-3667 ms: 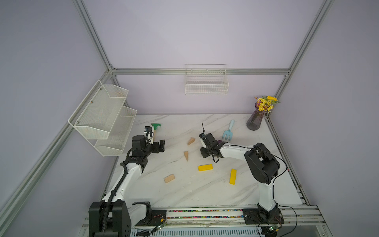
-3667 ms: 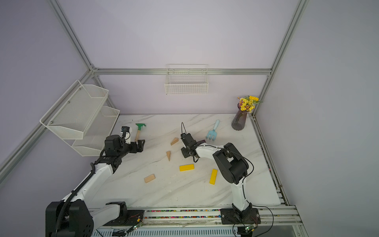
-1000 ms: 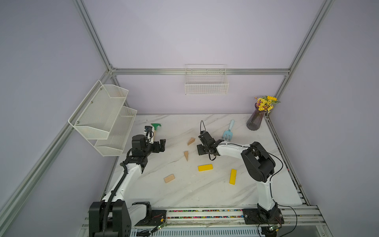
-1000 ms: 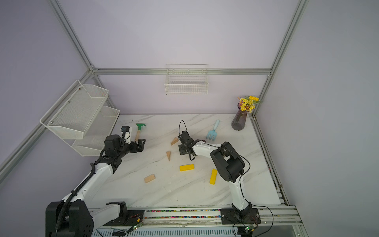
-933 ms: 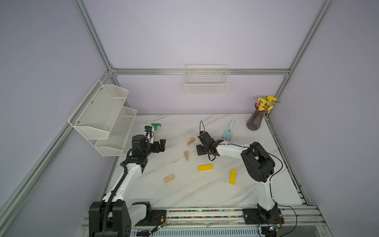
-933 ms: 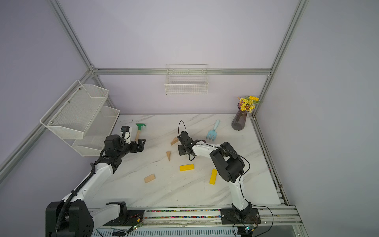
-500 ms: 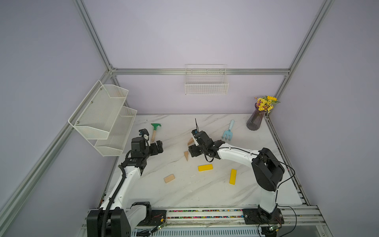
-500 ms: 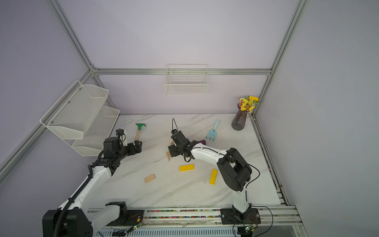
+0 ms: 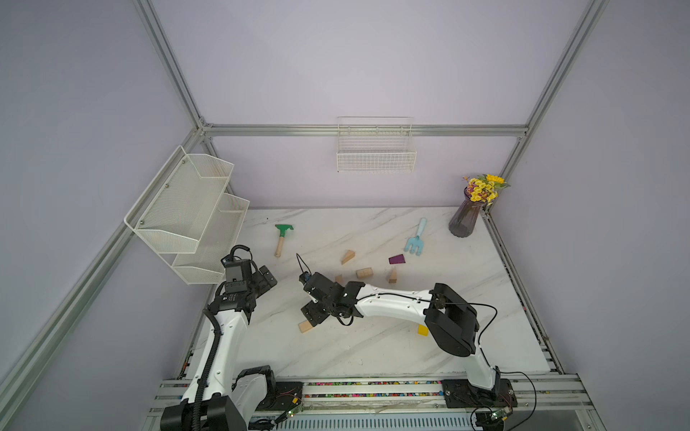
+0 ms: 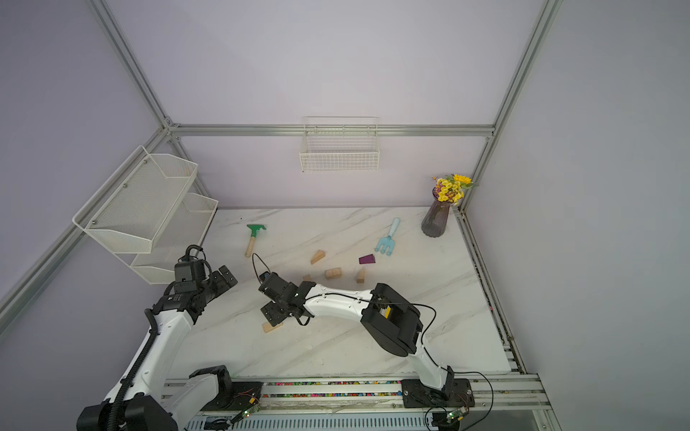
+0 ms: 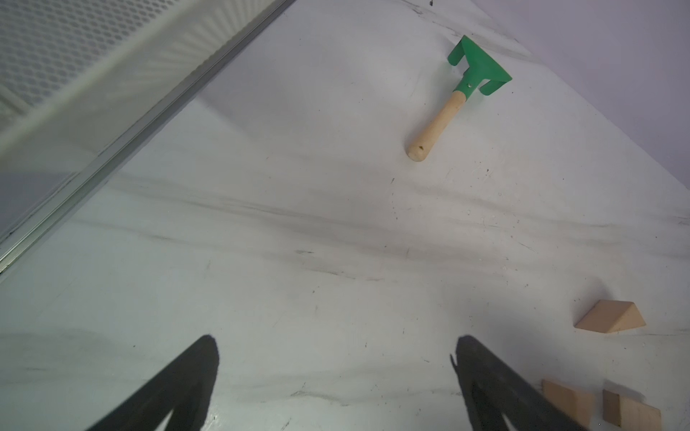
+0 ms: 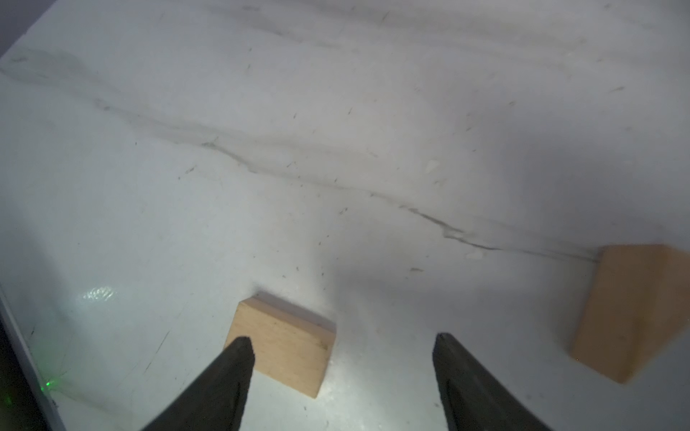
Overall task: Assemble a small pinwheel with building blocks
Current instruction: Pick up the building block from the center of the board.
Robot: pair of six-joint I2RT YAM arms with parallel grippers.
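Building blocks (image 9: 392,277): they lie loose on the white table (image 9: 373,347), not yet put together.
Middle group: a purple wedge (image 9: 396,259), pale wood wedges (image 9: 348,256) and a short wood block (image 9: 364,273) sit near each other.
Alone: the near block (image 9: 306,327), flat pale wood, lies right at the tips of the right gripper (image 9: 313,316).
Half hidden: a yellow bar (image 9: 422,330) peeks out from under the right arm.
Right jaws: wide apart, holding nothing. In the wrist view one finger (image 12: 231,377) covers a corner of the near block.
Left side: the left gripper (image 9: 267,278) has its jaws wide apart above the table, holding nothing.
Other toys: a green rake (image 9: 283,239) and a blue fork (image 9: 415,239) lie farther back.
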